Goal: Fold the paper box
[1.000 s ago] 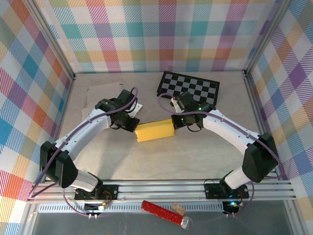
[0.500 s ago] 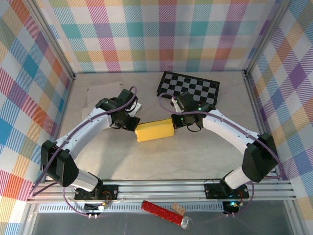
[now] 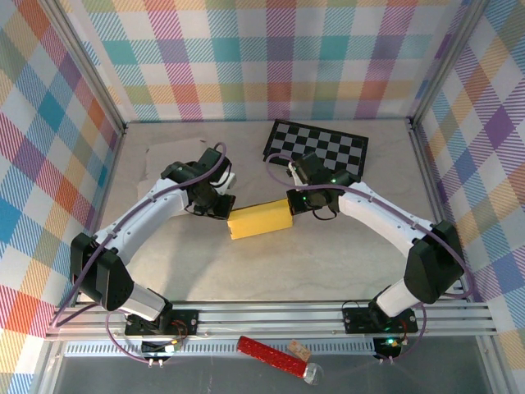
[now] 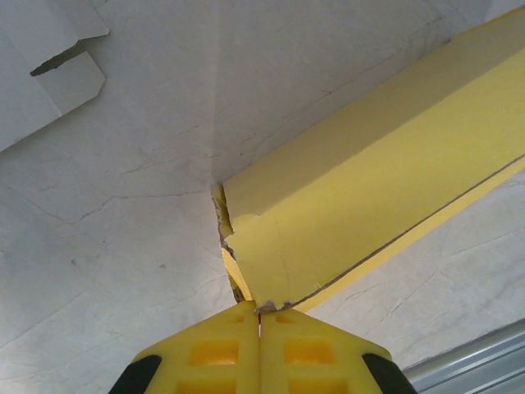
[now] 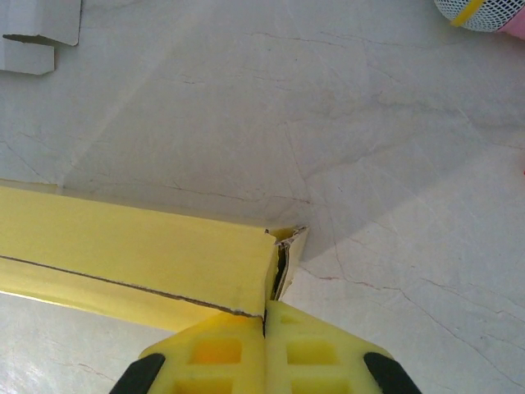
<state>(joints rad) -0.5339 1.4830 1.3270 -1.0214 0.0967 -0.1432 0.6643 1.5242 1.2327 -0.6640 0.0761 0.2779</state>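
Observation:
The yellow paper box lies as a long closed block in the middle of the table. My left gripper is at its left end, shut. In the left wrist view its joined fingertips touch the torn lower corner of the box. My right gripper is at the right end, also shut. In the right wrist view its tips press against the end of the box, where an end flap stands slightly ajar.
A black-and-white checkered mat lies at the back right. A flat pale cardboard sheet lies at the back left, its white edge close to the left wrist. Metal frame posts and plaid walls enclose the table.
The left wrist has shifted slightly back and left at the box's end. The box and the right arm have hardly moved, and both grippers stay shut.

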